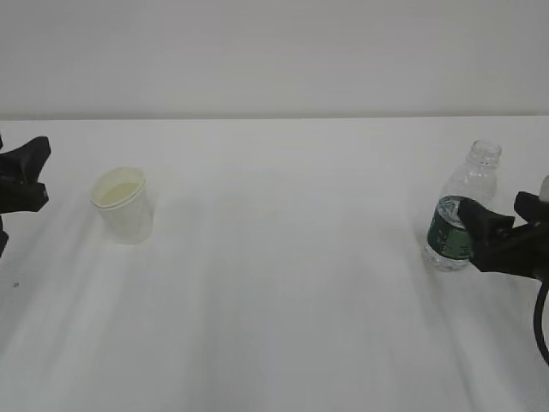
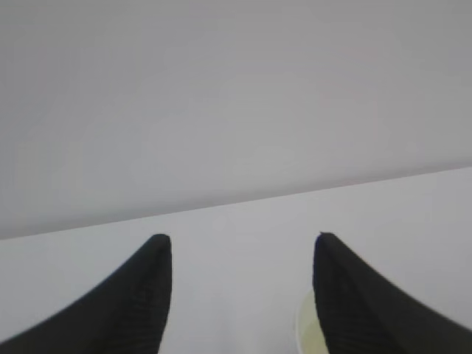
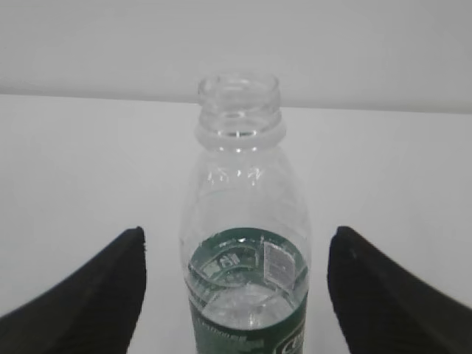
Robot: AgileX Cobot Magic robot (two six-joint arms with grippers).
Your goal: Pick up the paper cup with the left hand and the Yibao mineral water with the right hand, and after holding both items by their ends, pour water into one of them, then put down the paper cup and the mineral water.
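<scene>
1. White table: your small white tapered paper cup stands left, the uncapped clear ribbed bottle with dark green label right.
2. Left end effector gapes empty beside the cup.
3. Right end effector straddles the bottle, unclamped.
4. Lifting, pouring, setting down all remain.

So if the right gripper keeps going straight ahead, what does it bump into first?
The bottle. It stands upright right between the right gripper's open fingers, with gaps on both sides, so it would likely slide deeper between them before touching anything else.

White paper cup upright table-left; capless green-label Yibao mineral water upright right.
</scene>
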